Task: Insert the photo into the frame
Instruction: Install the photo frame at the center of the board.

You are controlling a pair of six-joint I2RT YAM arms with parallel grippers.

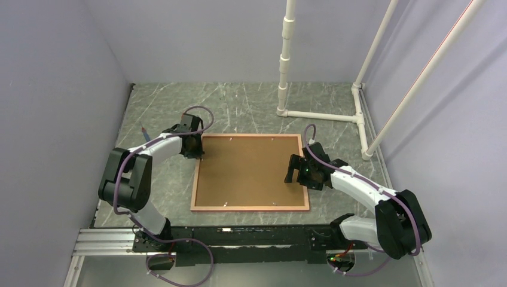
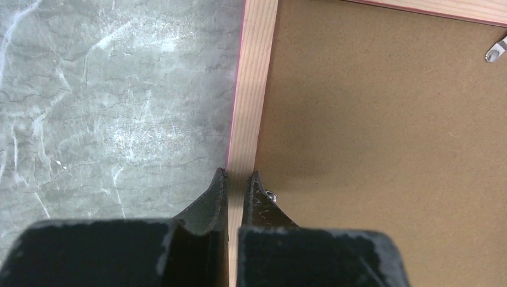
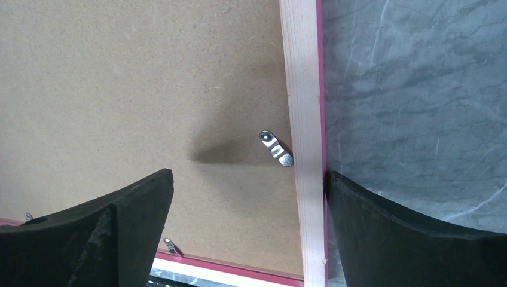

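Left gripper (image 2: 238, 179): clamped on frame (image 2: 254, 89) edge, bare table (image 2: 107, 107) to its left, backing board (image 2: 388, 149) to its right. Right gripper (image 3: 248, 174): spread wide astride opposite edge, not gripping.

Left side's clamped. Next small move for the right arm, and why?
Probably close the right fingers on the thin reddish-pink wooden frame. They stand open astride its right rail, one over the brown backing board, while the left fingers pinch the left rail.
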